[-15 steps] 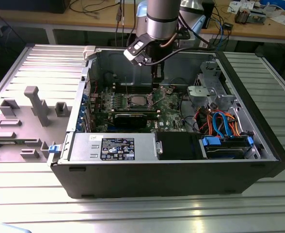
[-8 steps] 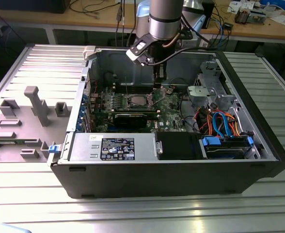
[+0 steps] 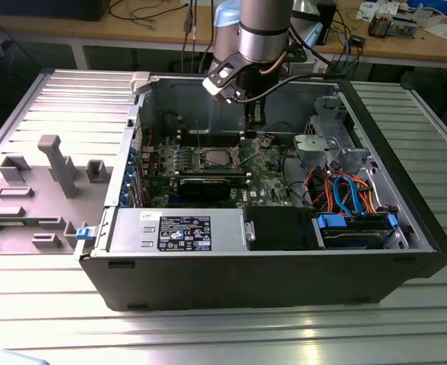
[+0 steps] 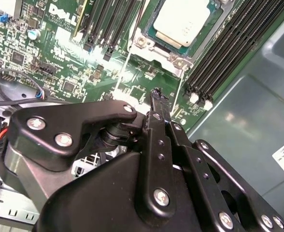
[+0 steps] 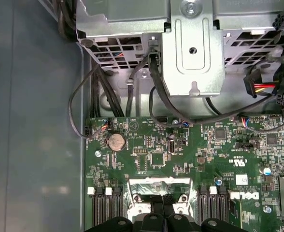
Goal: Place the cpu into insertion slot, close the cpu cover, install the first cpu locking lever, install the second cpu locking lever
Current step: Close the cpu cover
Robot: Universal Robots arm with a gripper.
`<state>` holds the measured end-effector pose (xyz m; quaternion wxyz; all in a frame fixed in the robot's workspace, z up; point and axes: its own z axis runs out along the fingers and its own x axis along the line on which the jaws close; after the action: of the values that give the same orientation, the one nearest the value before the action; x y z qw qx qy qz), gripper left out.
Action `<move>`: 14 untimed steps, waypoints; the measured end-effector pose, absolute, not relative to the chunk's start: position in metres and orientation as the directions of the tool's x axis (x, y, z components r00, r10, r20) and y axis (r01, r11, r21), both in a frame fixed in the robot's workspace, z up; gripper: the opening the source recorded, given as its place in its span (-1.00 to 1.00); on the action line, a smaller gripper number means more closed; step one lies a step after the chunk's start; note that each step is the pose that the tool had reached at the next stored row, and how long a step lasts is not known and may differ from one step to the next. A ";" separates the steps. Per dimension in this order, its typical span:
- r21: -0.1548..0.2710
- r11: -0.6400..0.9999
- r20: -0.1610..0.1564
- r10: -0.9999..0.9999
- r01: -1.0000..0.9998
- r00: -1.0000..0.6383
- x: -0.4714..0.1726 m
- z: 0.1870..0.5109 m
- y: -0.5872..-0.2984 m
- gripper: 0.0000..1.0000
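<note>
My gripper (image 4: 156,95), pressed together, meets the open cpu cover (image 5: 159,184) beside the seated cpu (image 4: 183,21); I fear it slipping onto the motherboard (image 5: 205,159)

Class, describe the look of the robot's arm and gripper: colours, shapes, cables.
The arm is a silver-grey cylinder with pale blue joint covers. A black cable loops beside it. The gripper is matte black: flat linked bars with silver screws.

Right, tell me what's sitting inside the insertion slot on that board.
The cpu sits inside the insertion slot, its silver-grey top facing up. The slot's floor beneath is covered by the cpu and cannot be seen.
</note>
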<state>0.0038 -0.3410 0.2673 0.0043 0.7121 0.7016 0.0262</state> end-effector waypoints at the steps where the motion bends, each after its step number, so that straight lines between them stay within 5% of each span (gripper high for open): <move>1: 0.043 -0.015 0.031 0.999 0.999 0.014 0.004 0.267 -0.341 -0.79; 14: 0.043 -0.016 0.031 0.999 0.999 0.014 0.009 0.267 -0.341 -0.79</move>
<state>0.0095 -0.3410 0.2673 0.0043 0.7121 0.7016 0.0261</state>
